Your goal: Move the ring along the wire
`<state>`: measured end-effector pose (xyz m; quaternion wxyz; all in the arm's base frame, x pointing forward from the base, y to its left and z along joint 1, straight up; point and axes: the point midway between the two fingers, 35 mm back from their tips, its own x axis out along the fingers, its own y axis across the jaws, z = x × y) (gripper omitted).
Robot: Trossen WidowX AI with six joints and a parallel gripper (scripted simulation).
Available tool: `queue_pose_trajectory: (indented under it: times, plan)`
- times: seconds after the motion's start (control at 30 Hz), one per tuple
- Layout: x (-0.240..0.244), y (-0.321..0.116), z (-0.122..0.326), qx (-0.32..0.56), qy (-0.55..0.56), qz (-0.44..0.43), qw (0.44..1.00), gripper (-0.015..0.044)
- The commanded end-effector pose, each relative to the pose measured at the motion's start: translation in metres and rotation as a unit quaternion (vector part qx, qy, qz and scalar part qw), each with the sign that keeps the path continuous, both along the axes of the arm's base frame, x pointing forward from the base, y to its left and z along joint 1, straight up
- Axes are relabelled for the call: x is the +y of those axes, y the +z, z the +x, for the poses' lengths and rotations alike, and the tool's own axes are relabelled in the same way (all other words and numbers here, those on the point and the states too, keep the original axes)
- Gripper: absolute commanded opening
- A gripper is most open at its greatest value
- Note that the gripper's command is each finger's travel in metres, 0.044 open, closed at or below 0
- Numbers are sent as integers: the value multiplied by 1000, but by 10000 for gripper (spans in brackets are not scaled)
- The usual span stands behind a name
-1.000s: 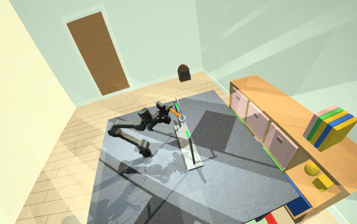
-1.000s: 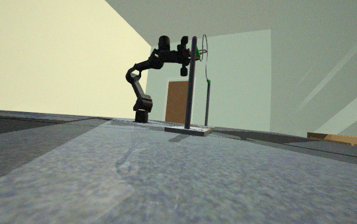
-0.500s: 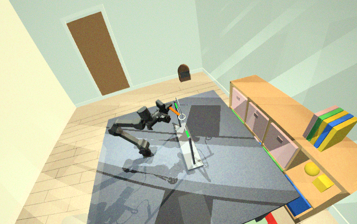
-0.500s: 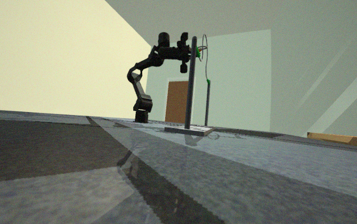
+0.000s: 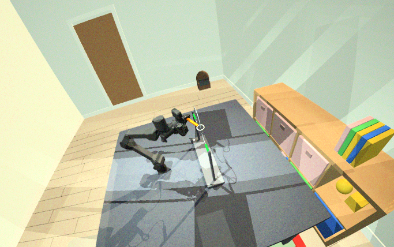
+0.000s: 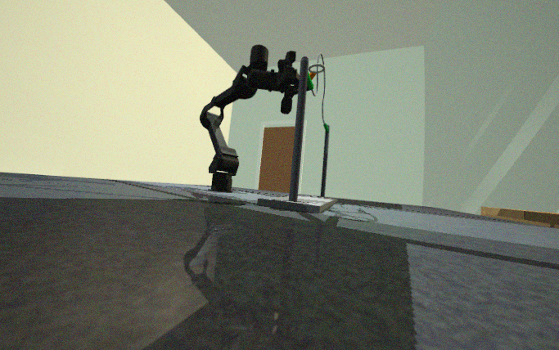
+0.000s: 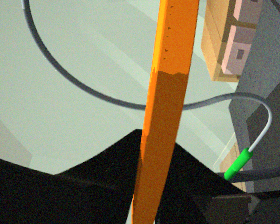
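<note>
My gripper (image 5: 187, 119) (image 7: 148, 139) is shut on the orange handle (image 5: 192, 121) (image 6: 313, 74) (image 7: 166, 95). The ring (image 5: 200, 130) (image 6: 316, 65) at the handle's far end lies nearly level in the exterior view, around the wire's line between the green parts; it is out of the wrist view. The grey wire (image 6: 324, 95) (image 7: 76, 82) passes behind the handle in the wrist view; the gap between ring and wire is too small to tell. One green part (image 5: 206, 147) (image 6: 310, 81) is by the near post, the other (image 5: 194, 116) (image 6: 326, 127) by the far post.
The near post (image 5: 211, 165) (image 6: 299, 130) and far post (image 5: 197, 133) (image 6: 326, 160) stand on a pale base (image 5: 206, 159). The wire bends upward in a tall curve toward the far post. A wooden shelf (image 5: 299, 125) stands beyond the dark table.
</note>
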<state>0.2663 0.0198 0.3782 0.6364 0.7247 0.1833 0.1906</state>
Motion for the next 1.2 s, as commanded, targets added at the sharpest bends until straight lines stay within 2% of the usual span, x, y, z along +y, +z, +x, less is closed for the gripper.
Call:
queue_pose_trajectory:
  times: [0.0,1.17]
  plan:
    - [0,-2,2,1,1,-26,1000,-150]
    - [-2,-18,2,9,-3,-282,959,-150]
